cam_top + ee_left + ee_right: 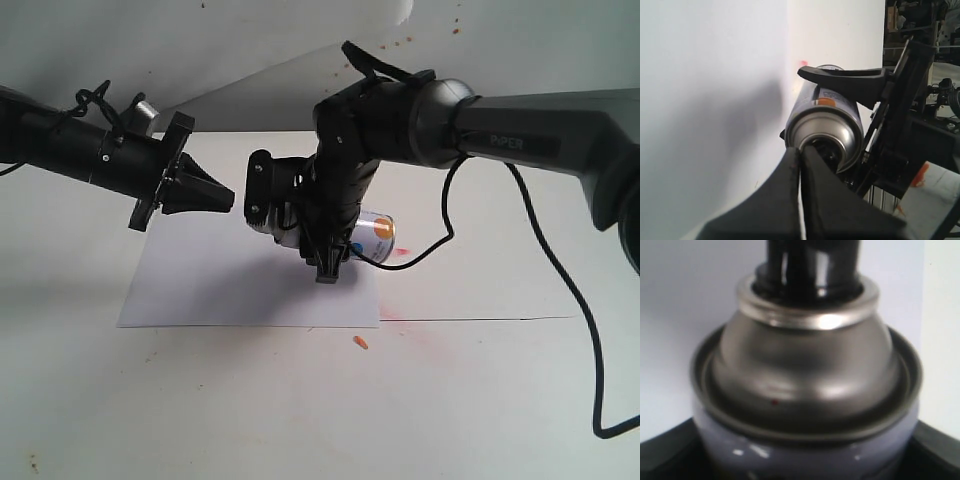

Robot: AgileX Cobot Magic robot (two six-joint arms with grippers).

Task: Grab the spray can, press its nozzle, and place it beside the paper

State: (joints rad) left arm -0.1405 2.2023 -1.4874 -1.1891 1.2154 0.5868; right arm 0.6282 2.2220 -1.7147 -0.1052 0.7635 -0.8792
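I see the spray can lying on its side in the air above the right edge of the paper, clamped around its body by the right gripper. The left gripper, its fingers pressed together, points at the nozzle, just beside it. I should push slowly and straight along the can, so the tip does not slip off.

Around me: one scuffed white tabletop, marked with orange-red specks and a thin dark line; one white backdrop sheet behind; dim cluttered equipment to one side.
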